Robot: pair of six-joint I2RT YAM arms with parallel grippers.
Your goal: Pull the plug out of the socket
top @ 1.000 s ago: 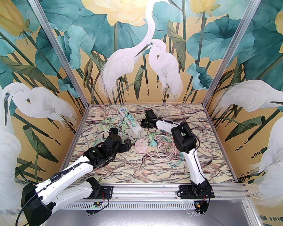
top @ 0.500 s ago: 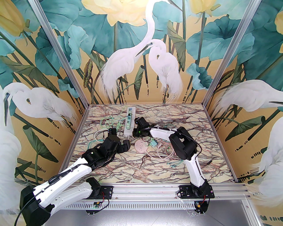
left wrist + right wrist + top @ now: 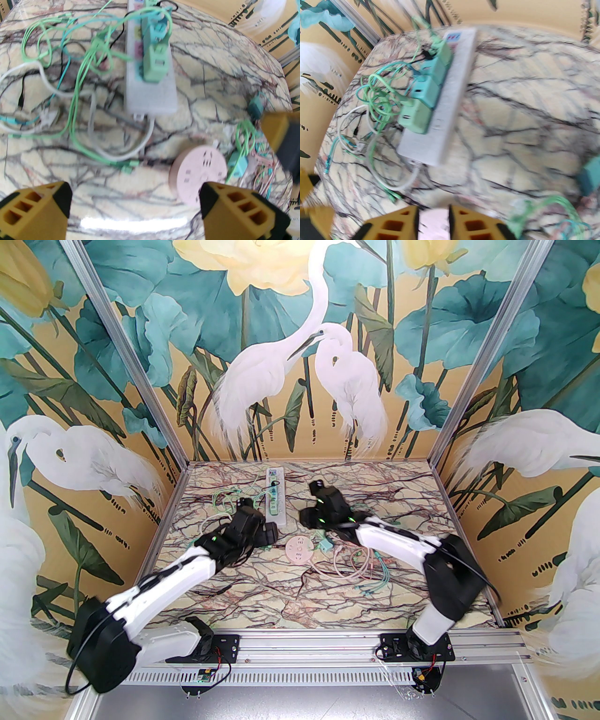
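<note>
Right gripper [image 3: 433,220] drawn back, plug [image 3: 416,117] ahead-left

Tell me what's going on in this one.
Two robot arms are working over a marble table. A white power strip lies toward the back with green and teal plugs seated in it. The left gripper hovers wide open just short of the strip's near end, holding nothing. The right gripper has its fingers slightly apart and empty, near the round pink socket, which has nothing plugged in. A loose teal plug lies beside it.
</note>
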